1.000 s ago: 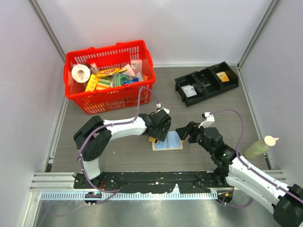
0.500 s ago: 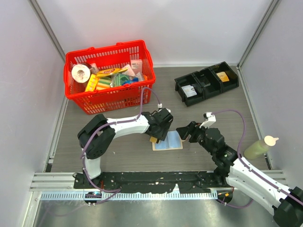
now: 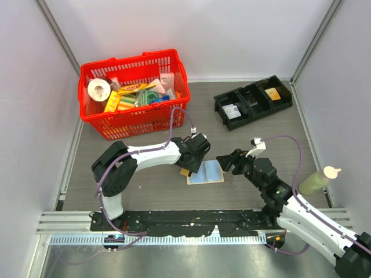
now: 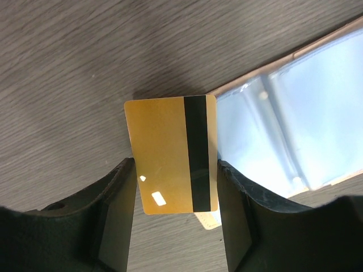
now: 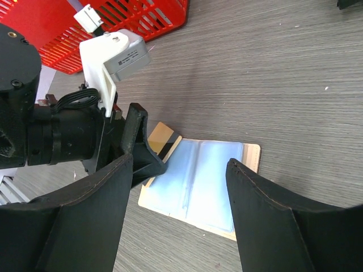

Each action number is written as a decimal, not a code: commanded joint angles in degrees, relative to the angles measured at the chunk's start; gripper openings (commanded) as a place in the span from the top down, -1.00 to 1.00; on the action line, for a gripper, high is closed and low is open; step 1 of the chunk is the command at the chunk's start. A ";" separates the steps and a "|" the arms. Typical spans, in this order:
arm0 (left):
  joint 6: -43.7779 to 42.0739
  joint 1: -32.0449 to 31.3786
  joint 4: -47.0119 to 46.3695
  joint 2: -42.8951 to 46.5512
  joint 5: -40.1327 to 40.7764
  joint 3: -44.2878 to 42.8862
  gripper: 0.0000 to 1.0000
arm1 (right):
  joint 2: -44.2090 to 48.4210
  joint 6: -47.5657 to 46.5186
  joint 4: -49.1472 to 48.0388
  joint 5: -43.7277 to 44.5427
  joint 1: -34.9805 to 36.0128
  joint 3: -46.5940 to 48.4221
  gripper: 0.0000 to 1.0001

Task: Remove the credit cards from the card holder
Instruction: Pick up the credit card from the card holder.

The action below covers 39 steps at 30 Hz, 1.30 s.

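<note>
The tan card holder [image 3: 207, 173] lies open on the table, its pale blue sleeves up; it also shows in the right wrist view [image 5: 198, 181] and the left wrist view [image 4: 283, 130]. A yellow-orange credit card [image 4: 164, 153] with a black stripe sits between my left gripper's fingers, held by its long edges at the holder's left edge. It shows as a small orange patch in the top view [image 3: 185, 171] and in the right wrist view [image 5: 161, 136]. My left gripper [image 3: 190, 164] [image 4: 176, 170] is shut on it. My right gripper [image 3: 225, 162] [image 5: 180, 164] is open and empty, just above the holder's right side.
A red basket [image 3: 134, 92] full of goods stands at the back left. A black three-part tray [image 3: 253, 103] stands at the back right. A pale green bottle [image 3: 317, 181] stands at the right edge.
My left gripper has shifted slightly to the left with the card. The right gripper has hardly moved and the holder lies as before.
</note>
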<state>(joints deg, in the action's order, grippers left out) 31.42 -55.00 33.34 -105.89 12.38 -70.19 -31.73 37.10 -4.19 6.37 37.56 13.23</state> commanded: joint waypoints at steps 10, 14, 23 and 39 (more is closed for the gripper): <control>7.15 5.25 -16.70 17.72 -9.47 14.37 0.20 | 2.54 -2.82 -7.75 -5.49 0.23 -2.07 -0.40; 13.13 7.80 -29.97 23.43 -17.29 22.27 0.20 | 1.84 -3.88 -13.29 -12.25 0.23 -3.65 -0.40; 25.25 8.60 -53.53 31.26 -21.34 33.36 0.21 | -1.50 -3.53 -22.79 -18.40 0.23 -5.67 -0.40; 43.02 7.81 -67.97 34.08 -14.14 40.66 0.22 | -2.46 -13.19 -30.79 -20.88 1.90 -6.82 -0.33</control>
<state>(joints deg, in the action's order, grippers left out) 70.91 -46.74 -29.17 -73.65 -4.64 -29.63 -33.04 28.12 -30.35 -15.55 38.17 5.21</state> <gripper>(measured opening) 0.557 0.671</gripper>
